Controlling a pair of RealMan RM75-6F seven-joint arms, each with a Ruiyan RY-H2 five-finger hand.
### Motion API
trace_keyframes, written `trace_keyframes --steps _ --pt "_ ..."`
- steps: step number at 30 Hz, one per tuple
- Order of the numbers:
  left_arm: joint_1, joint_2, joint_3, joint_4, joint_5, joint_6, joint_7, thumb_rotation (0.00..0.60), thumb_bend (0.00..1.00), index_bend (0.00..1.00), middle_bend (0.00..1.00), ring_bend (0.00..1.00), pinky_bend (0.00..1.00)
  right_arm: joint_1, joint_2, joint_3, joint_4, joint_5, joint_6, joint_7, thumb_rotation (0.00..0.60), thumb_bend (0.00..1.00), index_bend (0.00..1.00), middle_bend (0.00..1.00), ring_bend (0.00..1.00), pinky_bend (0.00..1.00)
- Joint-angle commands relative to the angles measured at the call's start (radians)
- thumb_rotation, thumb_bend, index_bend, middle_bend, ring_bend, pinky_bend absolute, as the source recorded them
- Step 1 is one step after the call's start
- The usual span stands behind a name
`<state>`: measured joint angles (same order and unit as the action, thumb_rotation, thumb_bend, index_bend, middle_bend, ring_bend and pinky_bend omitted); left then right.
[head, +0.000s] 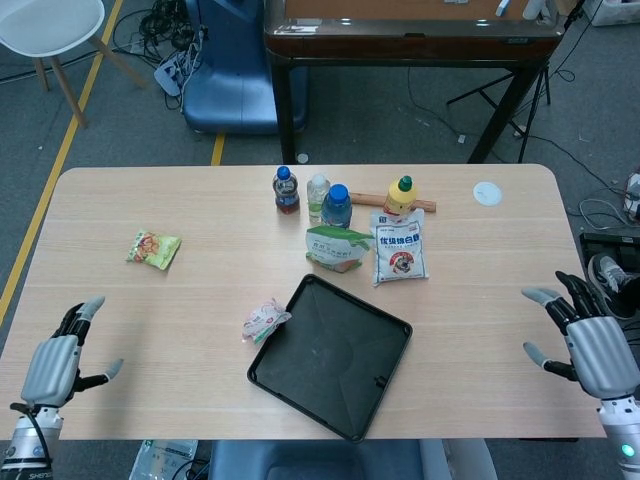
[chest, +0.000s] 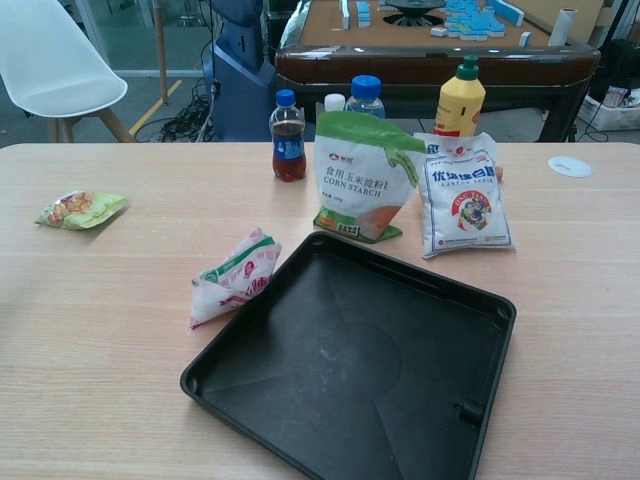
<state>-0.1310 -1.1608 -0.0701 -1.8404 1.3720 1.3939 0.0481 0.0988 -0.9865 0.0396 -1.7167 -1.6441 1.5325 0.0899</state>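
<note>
While both metal hands hover fingers spread, the square black tray lies bare.

Even, bright indoor light from overhead fills both views, leaving only short soft shadows beside the black tray and the bottles, a dull sheen on the tray's floor and the pale wooden surface, with sharp focus and no blur.

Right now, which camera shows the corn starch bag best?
The chest view: the corn starch bag stands close and front-on, its label readable, just behind the black tray. The head view shows it only small, from above, its print unreadable.
</note>
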Motion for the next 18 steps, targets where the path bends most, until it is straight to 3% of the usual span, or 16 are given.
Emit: trace_keyframes --steps 1,6,18 --pt "-0.075 0.001 -0.013 0.015 -0.026 -0.134 -0.068 0.6 0.21 0.03 0.1 0.06 0.24 -0.001 0.009 0.006 -0.011 0.004 0.006 -0.008 0.6 0.21 0.23 0.28 0.06 0.06" --pt "-0.147 -0.036 -0.023 0.042 -0.042 -0.247 -0.093 0.6 0.2 0.0 0.1 0.06 0.23 -0.004 0.017 0.007 -0.021 0.012 0.007 -0.015 0.6 0.21 0.23 0.28 0.06 0.06" --pt "-0.27 -0.221 -0.052 0.141 -0.088 -0.362 -0.045 0.6 0.19 0.0 0.09 0.06 0.23 -0.02 0.019 0.005 -0.019 0.035 0.012 -0.012 0.6 0.21 0.23 0.28 0.06 0.06"
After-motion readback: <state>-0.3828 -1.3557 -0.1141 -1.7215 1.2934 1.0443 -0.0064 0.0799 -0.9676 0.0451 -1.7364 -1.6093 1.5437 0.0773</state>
